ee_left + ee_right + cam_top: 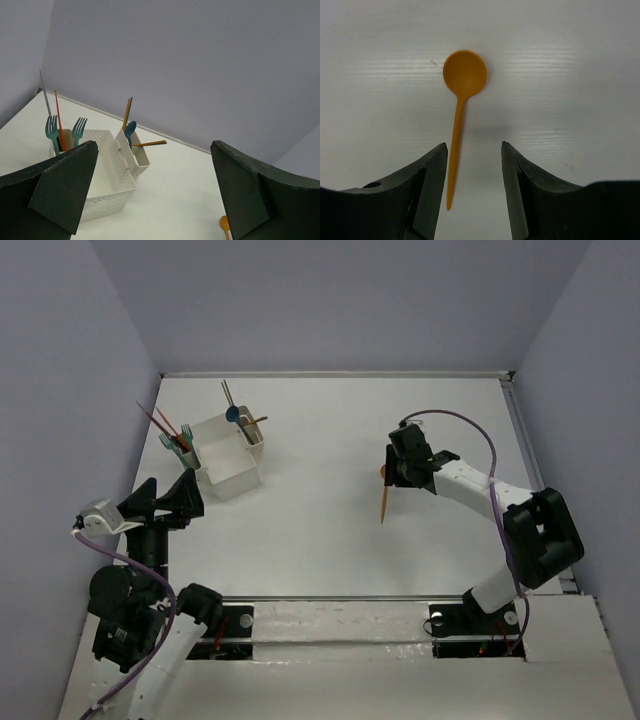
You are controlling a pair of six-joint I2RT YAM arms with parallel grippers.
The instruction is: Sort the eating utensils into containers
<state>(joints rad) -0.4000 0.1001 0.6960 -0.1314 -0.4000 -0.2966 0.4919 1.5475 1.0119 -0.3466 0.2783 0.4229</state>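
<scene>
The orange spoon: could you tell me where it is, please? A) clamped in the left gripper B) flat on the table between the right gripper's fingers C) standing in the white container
B: the right wrist view shows the orange spoon flat on the table, its handle between the parted fingers of the right gripper.

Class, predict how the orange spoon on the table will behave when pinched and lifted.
Probably light: the orange spoon looks like thin plastic. Its slim handle may flex or slip. Lying flat, it seems hard to pinch.
</scene>
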